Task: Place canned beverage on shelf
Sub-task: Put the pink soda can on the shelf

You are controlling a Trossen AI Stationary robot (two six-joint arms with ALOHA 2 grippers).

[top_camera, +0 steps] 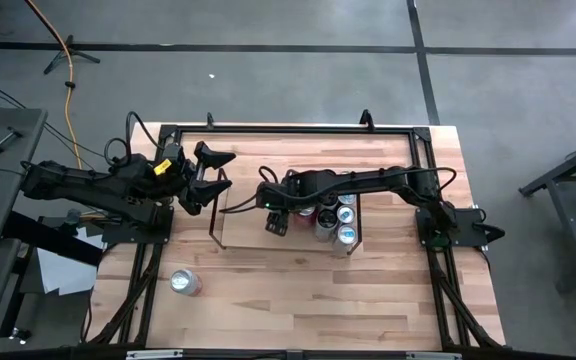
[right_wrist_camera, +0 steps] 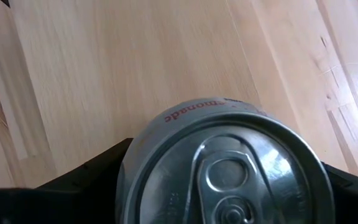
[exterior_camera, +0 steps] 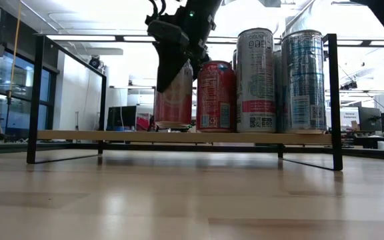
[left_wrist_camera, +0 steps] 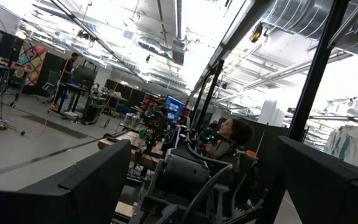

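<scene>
At the left of the high view the left gripper waits with its fingers spread and empty over the table's left edge, clear of the work, while 1 spare can stands on the tabletop at lower left, probably next in line. At centre, the right gripper reaches down over the shelf, its fingers either side of a pink lemonade can that stands upright on the board; whether they pinch it or have let go I cannot tell. It sits just beside 1 red can and several tall cans, apparently to keep the row packed toward the shelf's right end
</scene>
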